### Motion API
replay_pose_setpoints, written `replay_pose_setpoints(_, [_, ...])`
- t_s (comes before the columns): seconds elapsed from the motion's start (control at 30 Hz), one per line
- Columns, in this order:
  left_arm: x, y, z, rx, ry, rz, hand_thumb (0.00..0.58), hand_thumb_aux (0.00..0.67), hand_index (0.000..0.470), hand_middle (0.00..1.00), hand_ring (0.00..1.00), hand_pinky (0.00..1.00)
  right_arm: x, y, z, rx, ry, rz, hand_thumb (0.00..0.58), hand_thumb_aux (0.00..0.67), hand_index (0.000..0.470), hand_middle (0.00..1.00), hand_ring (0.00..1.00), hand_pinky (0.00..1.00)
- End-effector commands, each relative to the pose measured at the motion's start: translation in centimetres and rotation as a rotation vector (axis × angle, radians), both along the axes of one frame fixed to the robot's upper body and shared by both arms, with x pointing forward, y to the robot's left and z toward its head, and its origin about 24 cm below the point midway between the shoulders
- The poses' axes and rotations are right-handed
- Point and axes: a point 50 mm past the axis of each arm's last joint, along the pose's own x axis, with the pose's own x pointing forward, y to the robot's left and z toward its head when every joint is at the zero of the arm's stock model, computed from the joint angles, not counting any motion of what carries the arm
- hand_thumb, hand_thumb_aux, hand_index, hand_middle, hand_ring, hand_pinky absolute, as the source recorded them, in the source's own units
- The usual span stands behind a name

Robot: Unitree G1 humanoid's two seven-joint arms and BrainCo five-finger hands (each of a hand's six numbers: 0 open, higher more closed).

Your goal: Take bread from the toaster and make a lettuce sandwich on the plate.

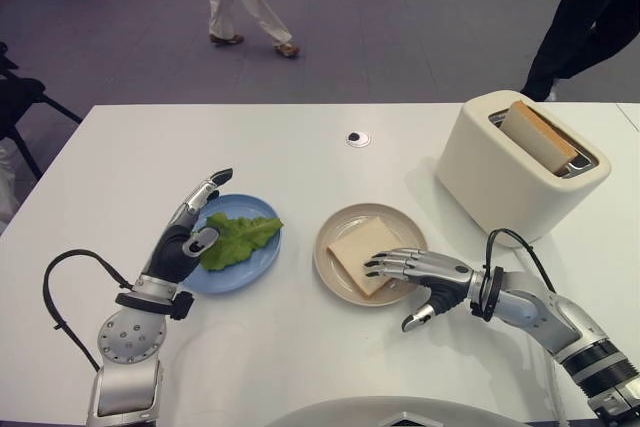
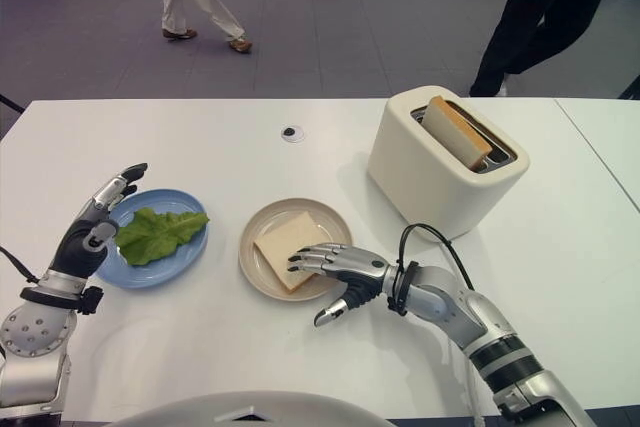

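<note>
Bread [image 1: 358, 247], one pale slice, is seen lying flat on the plate [image 1: 338, 230], and the right hand [image 1: 432, 273] is laid over the plate's right near edge. Its fingers [image 1: 393, 263] are held fairly wide and nearly straight, and their tips are set on the slice's near right corner. Whether they press or only brush it cannot be told. Nothing is gripped there: the thumb is hung down off the plate's near rim, over the table [image 1: 300, 347].

Beyond the plate, to its right, the toaster [image 1: 490, 187] is found, with a second slice [image 1: 538, 135] stood up tilted in its slot.

Just left of the plate, the blue plate [image 1: 245, 269] is set, and the lettuce [image 1: 240, 237] is spread flat on it. The left hand [image 1: 183, 239] is held upright at the side of that dish farthest from the plate, palm turned to the leaf. Its fingers [image 1: 203, 192] are stretched long and wide apart, and nothing is grasped. The thumb is held well above the leaf, without contact.
</note>
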Motion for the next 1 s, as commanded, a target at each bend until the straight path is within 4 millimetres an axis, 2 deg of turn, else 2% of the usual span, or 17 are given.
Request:
replay_pose_setpoints(0.03, [0.5,0.9,-0.2,0.267,0.024,0.048,0.000,0.000,0.000,0.00,0.00,0.00,-1.6,-0.8,-1.0,-0.104,0.102,0.048,0.000,0.000,0.000,0.00,0.00,0.00])
replay_pose_setpoints(0.1, [0.5,1.0,-0.6,0.414,0.043,0.052,0.000,0.000,0.000,0.00,0.00,0.00,-1.4,-0.9,-0.1,-0.083,0.061,0.040,0.000,0.000,0.000,0.00,0.00,0.00])
replay_pose_setpoints(0.2, [0.6,1.3,-1.3,0.621,0.067,0.061,0.000,0.000,0.000,0.00,0.00,0.00,0.3,-0.6,2.2,0.013,-0.083,-0.020,0.000,0.000,0.000,0.00,0.00,0.00])
replay_pose_setpoints(0.33, [0.7,2.0,-2.0,0.824,0.077,0.080,0.000,0.000,0.000,0.00,0.00,0.00,1.1,-0.2,4.8,0.139,-0.195,-0.057,0.000,0.000,0.000,0.00,0.00,0.00])
replay_pose_setpoints(0.43, [1.3,2.7,-2.4,0.929,0.089,0.094,0.000,0.000,0.000,0.00,0.00,0.00,1.0,-0.3,5.2,0.165,-0.213,-0.070,0.000,0.000,0.000,0.00,0.00,0.00])
replay_pose_setpoints(0.6, [2.5,3.2,-3.4,0.982,0.122,0.099,0.000,0.000,0.000,0.00,0.00,0.00,0.9,-0.3,5.3,0.179,-0.214,-0.080,0.000,0.000,0.000,0.00,0.00,0.00])
replay_pose_setpoints(0.63, [2.6,3.3,-3.8,0.988,0.136,0.094,0.018,0.011,0.007,0.00,0.00,0.00,0.9,-0.3,5.3,0.180,-0.213,-0.081,0.000,0.000,0.000,0.00,0.00,0.00])
replay_pose_setpoints(0.67, [2.6,3.3,-4.1,0.993,0.148,0.091,0.066,0.039,0.028,0.00,0.00,0.00,0.9,-0.3,5.3,0.182,-0.212,-0.081,0.000,0.000,0.000,0.00,0.00,0.00])
replay_pose_setpoints(0.7, [2.6,3.4,-4.5,0.995,0.163,0.088,0.087,0.053,0.037,0.00,0.00,0.00,0.8,-0.4,5.3,0.183,-0.211,-0.082,0.000,0.000,0.000,0.00,0.00,0.00])
replay_pose_setpoints(0.73, [2.6,3.6,-4.8,0.998,0.175,0.086,0.172,0.108,0.076,0.00,0.00,0.00,0.8,-0.4,5.3,0.184,-0.209,-0.083,0.000,0.000,0.000,0.00,0.00,0.00])
replay_pose_setpoints(0.8, [2.7,3.8,-5.3,1.005,0.195,0.083,0.366,0.263,0.184,0.00,0.00,0.00,0.8,-0.4,5.3,0.186,-0.208,-0.084,0.000,0.000,0.000,0.00,0.00,0.00])
replay_pose_setpoints(0.87, [2.8,3.9,-5.8,1.009,0.211,0.073,0.449,0.352,0.247,0.00,0.00,0.00,0.7,-0.3,5.3,0.189,-0.205,-0.084,0.000,0.000,0.000,0.00,0.00,0.00])
replay_pose_setpoints(0.9, [2.8,3.9,-6.1,1.010,0.220,0.065,0.462,0.368,0.258,0.00,0.00,0.00,0.6,-0.3,5.3,0.190,-0.204,-0.083,0.000,0.000,0.000,0.00,0.00,0.00])
replay_pose_setpoints(0.97, [2.9,3.9,-6.4,1.006,0.223,0.052,0.538,0.489,0.343,0.00,0.00,0.00,0.6,-0.2,5.2,0.192,-0.202,-0.081,0.000,0.000,0.000,0.00,0.00,0.00])
replay_pose_setpoints(1.0, [2.9,3.8,-6.4,1.002,0.218,0.048,0.579,0.646,0.453,0.00,0.00,0.00,0.6,-0.2,5.2,0.192,-0.201,-0.081,0.000,0.000,0.000,0.00,0.00,0.00])
